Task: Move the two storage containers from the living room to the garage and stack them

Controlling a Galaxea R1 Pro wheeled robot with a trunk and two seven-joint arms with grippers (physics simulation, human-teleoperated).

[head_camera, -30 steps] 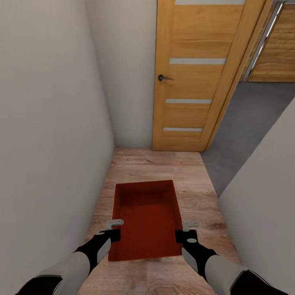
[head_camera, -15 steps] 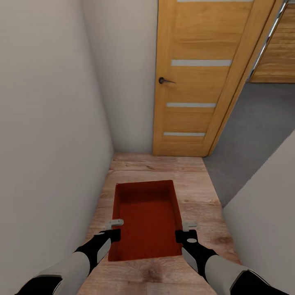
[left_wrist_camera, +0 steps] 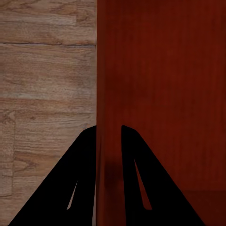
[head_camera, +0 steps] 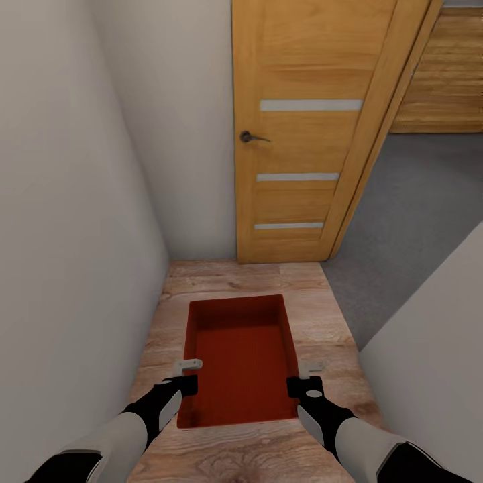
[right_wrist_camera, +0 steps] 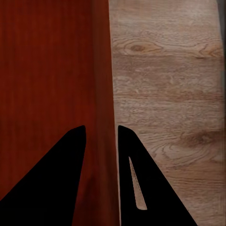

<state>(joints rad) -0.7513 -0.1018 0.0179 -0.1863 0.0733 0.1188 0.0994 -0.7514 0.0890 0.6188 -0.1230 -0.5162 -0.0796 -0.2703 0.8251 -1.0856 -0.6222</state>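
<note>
One orange-red storage container (head_camera: 241, 355), open-topped and empty, hangs level above the light wood-plank floor (head_camera: 248, 278), carried between both arms. My left gripper (head_camera: 188, 384) is shut on its left long wall near the end closest to me, and my right gripper (head_camera: 303, 386) is shut on its right long wall. In the left wrist view the left gripper (left_wrist_camera: 109, 128) straddles the container (left_wrist_camera: 160, 84) wall, one black finger on each side. The right gripper (right_wrist_camera: 101, 127) clamps the container (right_wrist_camera: 47, 70) wall the same way.
I am in a narrow hallway between a white wall (head_camera: 67, 235) on the left and another (head_camera: 436, 349) on the right. Ahead stands an open honey-coloured door (head_camera: 302, 134). Right of it lies the garage's grey floor (head_camera: 416, 215) and plank door (head_camera: 443, 74).
The whole picture has shifted: the door and left wall have slid leftward and more grey floor shows, so the camera moved. The container and both grippers keep their places in the view.
</note>
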